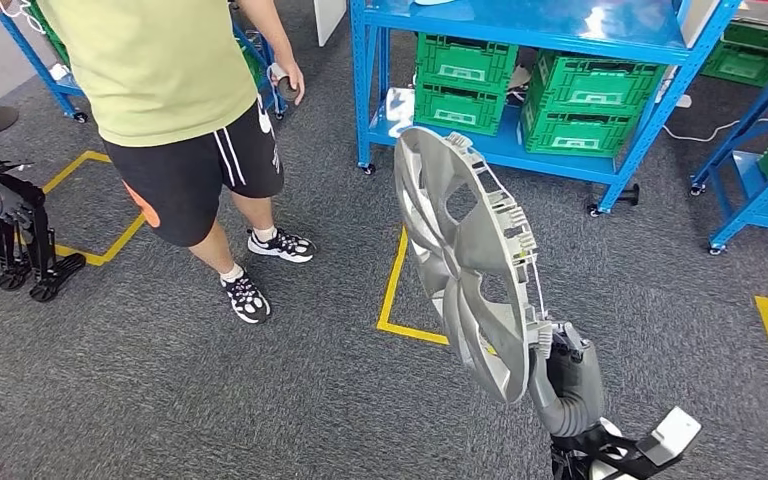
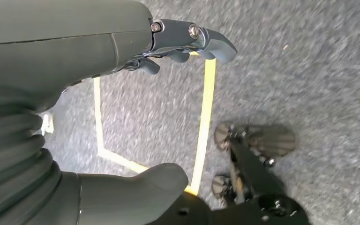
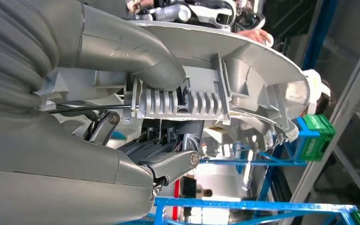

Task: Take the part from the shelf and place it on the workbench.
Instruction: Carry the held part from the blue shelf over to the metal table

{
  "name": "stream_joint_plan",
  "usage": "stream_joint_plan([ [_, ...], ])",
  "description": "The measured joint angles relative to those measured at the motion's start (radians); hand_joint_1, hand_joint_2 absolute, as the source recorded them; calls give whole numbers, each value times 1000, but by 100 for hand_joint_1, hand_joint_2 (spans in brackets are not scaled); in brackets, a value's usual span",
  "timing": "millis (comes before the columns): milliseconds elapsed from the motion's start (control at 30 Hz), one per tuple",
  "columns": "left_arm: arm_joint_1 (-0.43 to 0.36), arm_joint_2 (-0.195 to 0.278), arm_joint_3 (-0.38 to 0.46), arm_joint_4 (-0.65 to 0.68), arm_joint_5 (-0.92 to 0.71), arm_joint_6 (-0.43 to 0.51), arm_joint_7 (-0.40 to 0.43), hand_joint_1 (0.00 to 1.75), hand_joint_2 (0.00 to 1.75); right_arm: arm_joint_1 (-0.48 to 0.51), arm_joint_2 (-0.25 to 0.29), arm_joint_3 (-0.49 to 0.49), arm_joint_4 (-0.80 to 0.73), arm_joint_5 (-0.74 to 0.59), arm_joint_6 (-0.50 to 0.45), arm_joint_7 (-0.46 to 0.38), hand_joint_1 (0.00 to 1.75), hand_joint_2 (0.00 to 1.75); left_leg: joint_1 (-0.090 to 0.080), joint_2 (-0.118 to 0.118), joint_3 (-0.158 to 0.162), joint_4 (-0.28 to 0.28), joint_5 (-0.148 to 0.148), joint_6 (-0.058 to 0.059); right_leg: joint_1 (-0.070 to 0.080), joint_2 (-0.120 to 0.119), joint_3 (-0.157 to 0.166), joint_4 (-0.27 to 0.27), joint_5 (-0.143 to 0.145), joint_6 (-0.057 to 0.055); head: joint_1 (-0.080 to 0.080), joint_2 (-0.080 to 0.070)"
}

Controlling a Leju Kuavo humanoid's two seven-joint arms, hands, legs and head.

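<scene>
Silver hubcap (image 1: 465,262) is off the shelf (image 1: 520,30), gripped upright by its rim in the right hand (image 1: 568,385), out over the carpet. Left hand (image 2: 187,44) hangs with fingers apart, holding nothing. A person (image 1: 175,110) stands far left. Placing on the surface remains, I judge.

I see even, bright indoor light; glare whitens the blue shelf (image 1: 560,25) at upper right, and the carpet (image 2: 309,70) under my left wrist smears with blur.
</scene>
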Motion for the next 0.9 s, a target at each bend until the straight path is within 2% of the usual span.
stream_joint_plan([
  [33, 2, 1, 0, 0, 0, 1, 6, 0, 175, -1, 0, 1, 0, 0, -2, 0, 175, 175, 0, 7, -3, 2, 0, -5, -2, -11, 1, -4, 4, -6, 0, 0],
  [67, 3, 1, 0, 0, 0, 2, 11, 0, 175, -1, 1, 2, -1, -1, -3, 0, 175, 175, -2, 26, -12, 16, -10, -9, -4, -22, 2, -9, 9, -12, -2, 0],
  [100, 3, 2, 0, 0, -1, 3, 15, 0, 175, 0, 2, 2, -2, -1, -4, 0, 175, 175, -3, 53, -28, 51, -32, -12, -7, -35, 2, -14, 13, -18, -5, 0],
  [133, 2, 2, 0, 0, -1, 4, 17, 0, 175, 3, 3, 2, -4, -2, -4, 1, 175, 175, -2, 81, -52, 106, -65, -15, -7, -49, 2, -15, 14, -21, -8, 0],
  [167, 1, 2, 0, 0, -1, 5, 18, 0, 175, 8, 4, 2, -6, -2, -5, 1, 175, 175, -1, 99, -82, 172, -101, -20, -6, -63, 0, -15, 14, -23, -12, 0],
  [200, 1, 2, 0, 0, -2, 5, 18, 0, 175, 13, 4, 2, -7, -2, -5, 1, 175, 175, 1, 105, -107, 233, -128, -24, -6, -78, -1, -15, 13, -23, -12, 0],
  [233, 3, 2, 0, 0, -2, 5, 18, 0, 175, 18, 5, 2, -8, -2, -5, 1, 175, 175, 3, 109, -120, 268, -137, -27, -6, -91, -1, -14, 13, -23, -12, 0],
  [267, 4, 2, 0, 0, -2, 5, 18, 0, 175, 22, 5, 2, -8, -2, -5, 1, 175, 175, 4, 112, -113, 264, -127, -29, -6, -104, -1, -14, 13, -22, -12, 0],
  [300, 6, 3, 0, 0, -2, 5, 18, 0, 175, 26, 5, 2, -9, -2, -4, 1, 175, 175, 5, 119, -85, 220, -101, -30, -6, -116, 0, -13, 12, -21, -12, 0],
  [333, 7, 3, 0, 0, -2, 5, 18, 0, 175, 28, 5, 2, -10, -1, -4, 2, 175, 175, 6, 134, -44, 148, -69, -29, -6, -127, 2, -12, 10, -18, -12, 0],
  [400, 5, 3, 0, 0, -2, 5, 17, 0, 175, 30, 6, 2, -12, -1, -3, 2, 175, 175, 2, 171, 21, 29, -34, -18, -1, -146, 3, -7, 4, -8, -12, 0],
  [433, 4, 2, 0, 0, -2, 5, 17, 0, 175, 31, 6, 2, -14, -1, -3, 2, 175, 175, -1, 180, 32, 4, -30, -10, 2, -155, 4, -6, 2, -2, -11, 0],
  [467, 4, 2, 0, 0, -2, 5, 17, 0, 175, 31, 6, 2, -15, -1, -3, 2, 175, 175, -4, 177, 30, 1, -32, -2, 4, -162, 4, -5, 2, 3, -10, 0],
  [533, 7, 2, 0, 0, -2, 5, 16, 0, 175, 31, 8, 2, -18, -1, -3, 2, 175, 175, -3, 155, 24, -2, -26, 11, 2, -171, 6, -3, -1, 15, -8, 0],
  [600, 8, 2, 0, 0, -2, 5, 17, 0, 175, 31, 9, 2, -22, -1, -3, 2, 175, 175, 1, 134, 23, -8, -19, 23, -4, -133, -9, 38, -33, 25, -5, 0],
  [667, 4, 2, 0, -1, -2, 4, 18, 0, 175, 36, 9, 2, -24, 0, -3, 1, 175, 175, 2, 112, 18, -10, -14, 31, -8, -79, -62, 154, -97, 30, 0, 0],
  [700, 3, 2, 0, -1, -3, 4, 18, 0, 175, 39, 9, 2, -24, 1, -3, 1, 175, 175, 1, 100, 15, -9, -13, 33, -8, -66, -94, 218, -124, 31, 1, 0],
  [733, 2, 2, 0, -1, -4, 4, 17, 0, 175, 43, 9, 2, -24, 3, -3, 0, 175, 175, 0, 86, 13, -7, -12, 34, -8, -59, -117, 262, -135, 31, 1, 0],
  [767, 3, 1, 0, -1, -5, 4, 16, 0, 175, 47, 9, 2, -24, 6, -3, -1, 175, 175, -1, 72, 11, -5, -11, 33, -7, -56, -123, 271, -127, 30, 1, 0],
  [800, 4, 1, 0, -1, -6, 4, 16, 0, 175, 49, 9, 2, -24, 7, -3, -2, 175, 175, -1, 58, 10, -2, -10, 33, -7, -52, -111, 241, -99, 27, 2, 0],
  [833, 5, 1, 0, 0, -6, 4, 14, 0, 175, 51, 9, 2, -25, 9, -3, -3, 175, 175, -1, 44, 9, 0, -9, 31, -7, -42, -81, 178, -61, 23, 2, 0],
  [900, 4, -1, 0, -1, -7, 5, 8, 0, 175, 54, 9, 2, -25, 9, -3, -5, 175, 175, -1, 18, 4, 5, -6, 24, -7, -2, -24, 54, -13, 15, 3, 0],
])
